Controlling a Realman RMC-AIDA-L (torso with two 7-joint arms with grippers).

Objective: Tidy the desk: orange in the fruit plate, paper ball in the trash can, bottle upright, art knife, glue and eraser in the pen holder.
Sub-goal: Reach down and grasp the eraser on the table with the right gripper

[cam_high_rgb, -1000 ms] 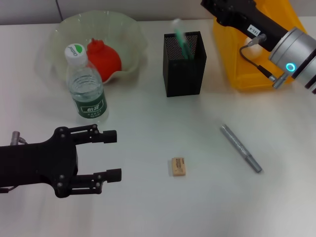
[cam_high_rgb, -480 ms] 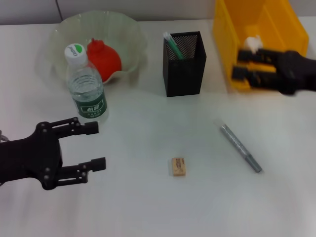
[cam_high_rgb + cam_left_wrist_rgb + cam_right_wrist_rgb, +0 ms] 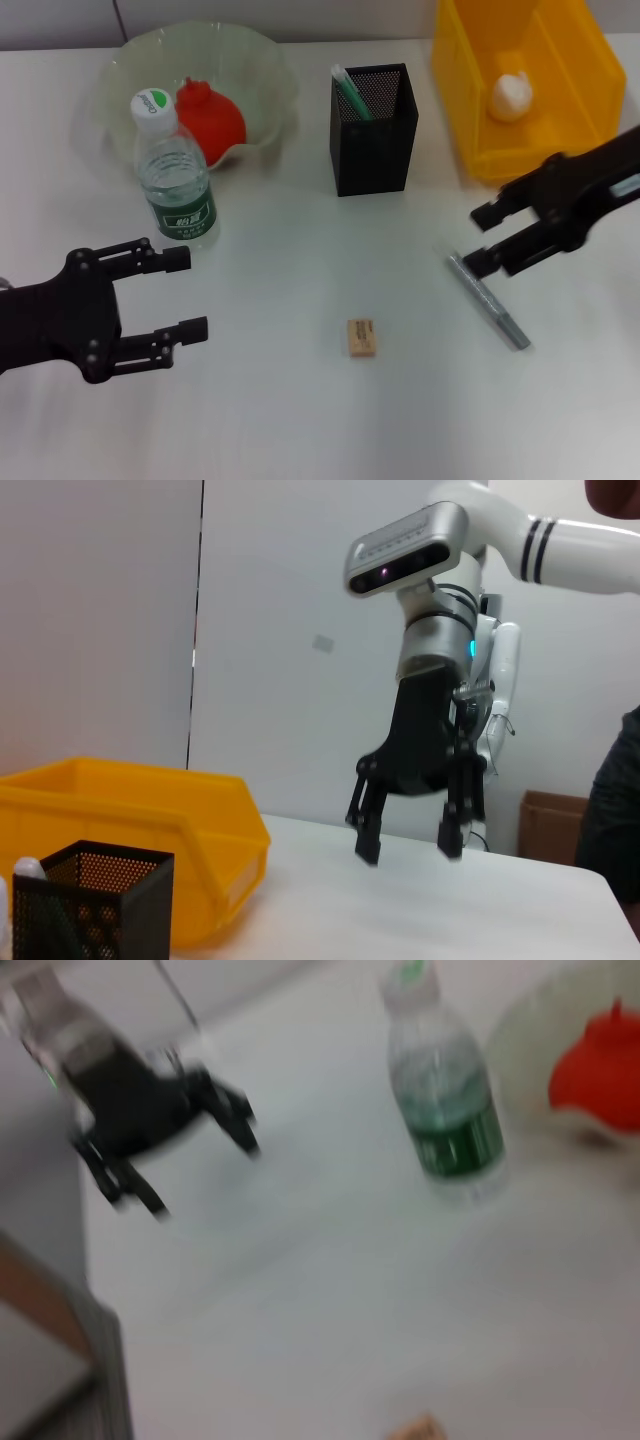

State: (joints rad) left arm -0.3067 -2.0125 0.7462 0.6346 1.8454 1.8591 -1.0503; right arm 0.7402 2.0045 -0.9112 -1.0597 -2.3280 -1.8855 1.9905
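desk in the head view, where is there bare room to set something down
Free patches: the stretch between the bottle and the pen holder, and the near strip in front of the eraser. Crowded: the far edge, with fruit plate, pen holder and trash can; the right side, where the right end effector hovers open over the art knife; the left end effector fills the near left.

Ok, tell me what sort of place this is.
Probably an office desk set up for a tidying trial: a white desk with a black mesh pen holder, an eraser, and a yellow bin holding a paper ball.
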